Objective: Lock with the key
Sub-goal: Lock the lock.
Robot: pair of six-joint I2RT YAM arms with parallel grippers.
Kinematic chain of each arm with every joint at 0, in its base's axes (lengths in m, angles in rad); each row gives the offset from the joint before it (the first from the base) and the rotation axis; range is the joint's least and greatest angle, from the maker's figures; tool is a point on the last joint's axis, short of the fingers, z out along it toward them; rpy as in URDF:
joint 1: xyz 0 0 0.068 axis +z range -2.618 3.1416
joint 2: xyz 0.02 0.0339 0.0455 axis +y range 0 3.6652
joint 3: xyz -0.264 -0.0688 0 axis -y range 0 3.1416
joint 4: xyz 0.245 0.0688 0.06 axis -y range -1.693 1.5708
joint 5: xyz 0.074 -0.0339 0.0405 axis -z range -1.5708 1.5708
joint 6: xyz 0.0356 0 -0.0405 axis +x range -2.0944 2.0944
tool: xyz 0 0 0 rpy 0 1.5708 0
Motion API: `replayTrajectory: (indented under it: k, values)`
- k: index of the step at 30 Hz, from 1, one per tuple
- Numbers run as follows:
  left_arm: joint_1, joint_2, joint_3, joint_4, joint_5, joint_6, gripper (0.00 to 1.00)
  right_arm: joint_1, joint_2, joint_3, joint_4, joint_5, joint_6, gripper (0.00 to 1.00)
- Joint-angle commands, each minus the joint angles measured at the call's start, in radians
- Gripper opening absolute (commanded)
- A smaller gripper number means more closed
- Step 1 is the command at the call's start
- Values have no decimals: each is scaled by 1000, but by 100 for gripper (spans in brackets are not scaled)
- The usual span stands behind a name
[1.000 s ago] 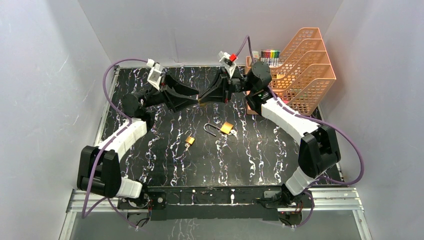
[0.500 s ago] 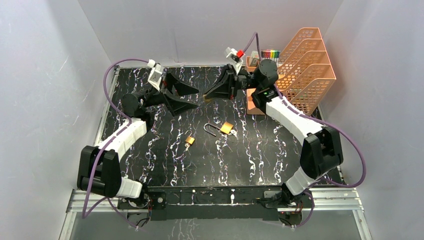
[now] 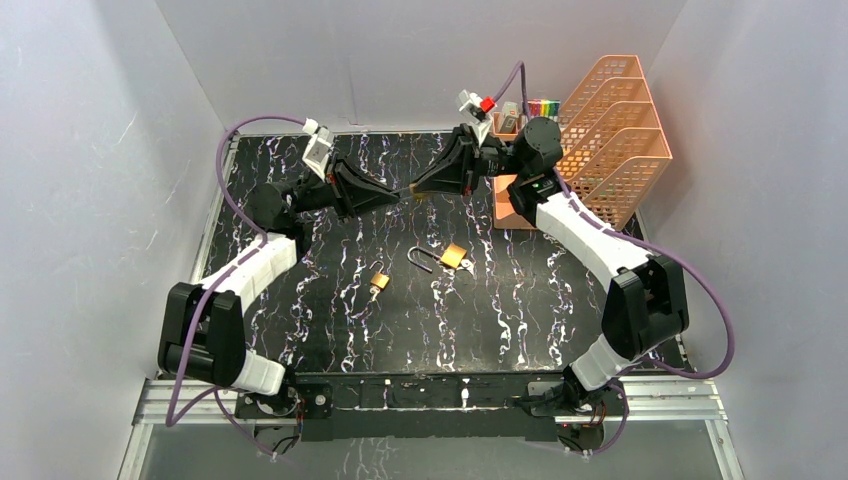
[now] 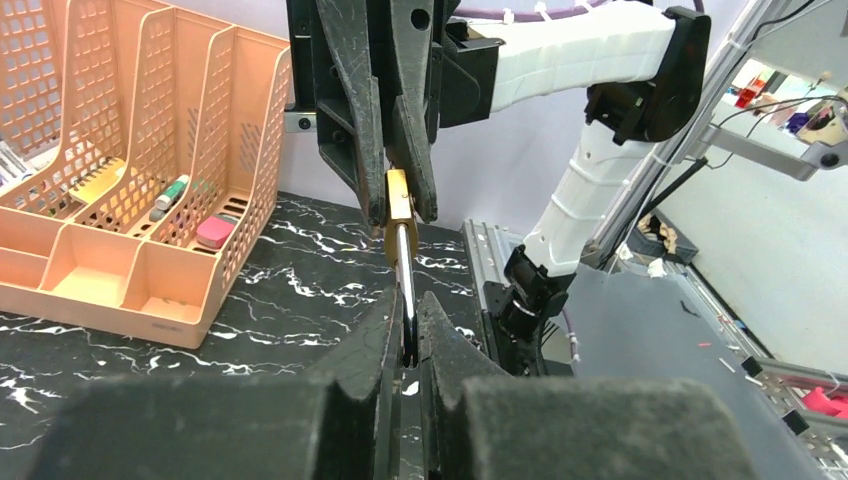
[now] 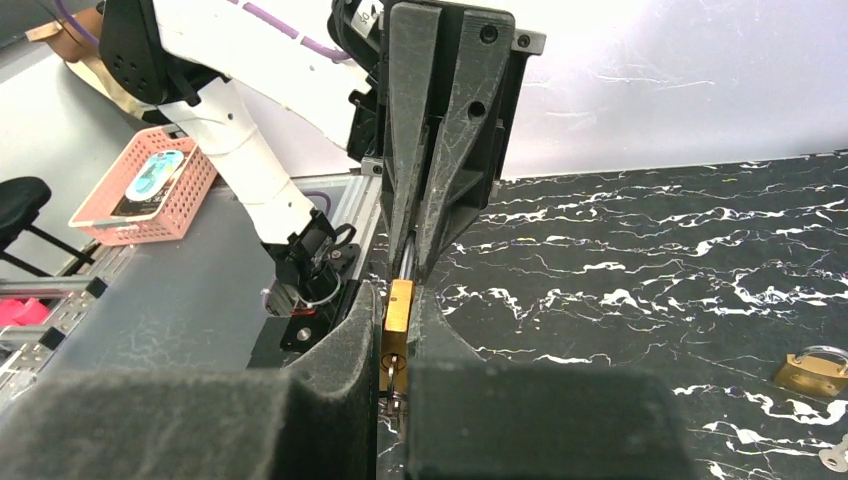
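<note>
Brass padlock [image 4: 398, 205] mid-air, R fingers [image 5: 330, 400] clamped on body, L fingers [image 4: 350, 400] pinching shackle [image 4: 408, 290], well clear of table [image 3: 520, 330]

A padlock [image 4: 398, 205] sits between left gripper [image 4: 405, 312] and right gripper [image 5: 397, 300] over the table [image 3: 300, 320], rearward; second padlock [image 3: 379, 281] and third padlock [image 3: 452, 256] lie nearer.

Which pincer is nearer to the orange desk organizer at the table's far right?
Right. The right pincer, shut on the padlock, is left of the organizer; the left pincer, on its shackle, is farther left.
</note>
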State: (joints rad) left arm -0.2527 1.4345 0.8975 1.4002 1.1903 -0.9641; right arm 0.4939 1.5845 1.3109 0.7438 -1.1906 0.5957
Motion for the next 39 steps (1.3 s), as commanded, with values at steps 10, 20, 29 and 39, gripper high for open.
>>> replayTrajectory:
  k: [10,20,29,39]
  values:
    - [15,-38,4,76,-12,32,0,-46,-112,-28,-84,31,-102,39]
    - [18,-36,1,74,-28,34,0,-56,-121,-50,-98,26,-114,44]
    - [18,-29,1,74,-30,36,0,-54,-107,-58,-87,24,-107,15]
    - [29,-32,-3,70,-19,38,0,-65,-109,-71,-95,30,-117,0]
